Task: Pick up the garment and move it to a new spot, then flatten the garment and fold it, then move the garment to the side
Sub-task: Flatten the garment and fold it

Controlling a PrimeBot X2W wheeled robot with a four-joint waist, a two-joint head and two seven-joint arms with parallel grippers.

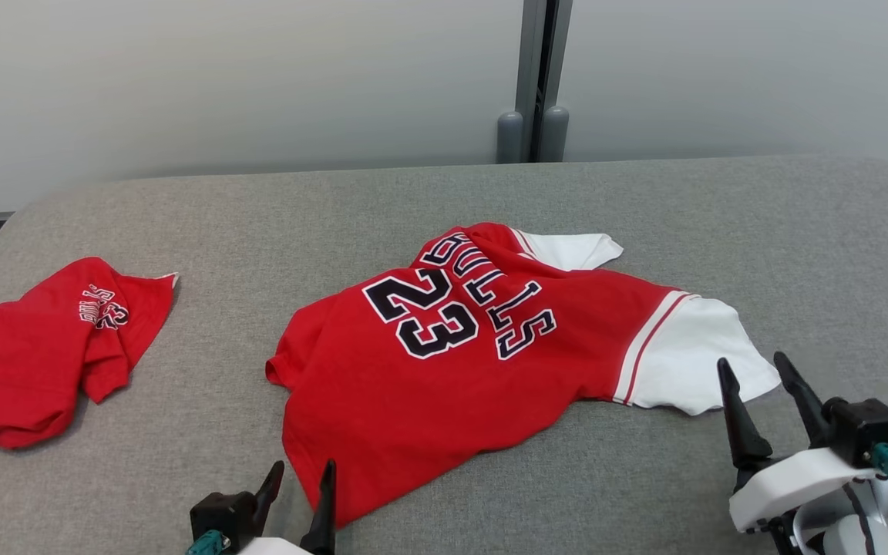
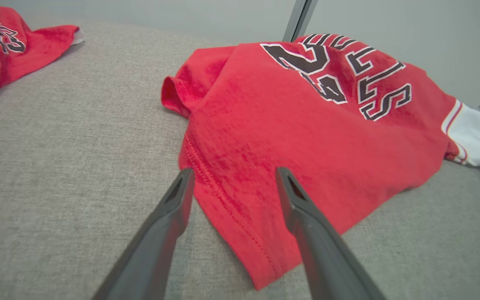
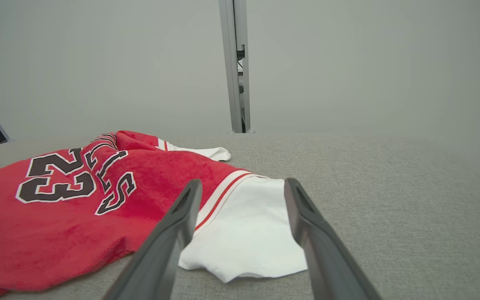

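Nearest, the left pincer is gaping at the hem of the red jersey, and the right pincer is gaping, empty, by its white sleeve. The jersey is lying rumpled centrally on the surface, another red garment lying farther left.

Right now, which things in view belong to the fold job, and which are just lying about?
Job, most likely:
jersey numbered 23, rumpled, mid-table
left gripper, open at its hem
right gripper, open by its white sleeve
grey table

Lying about:
second red garment, crumpled at the table's left end
grey post behind the table
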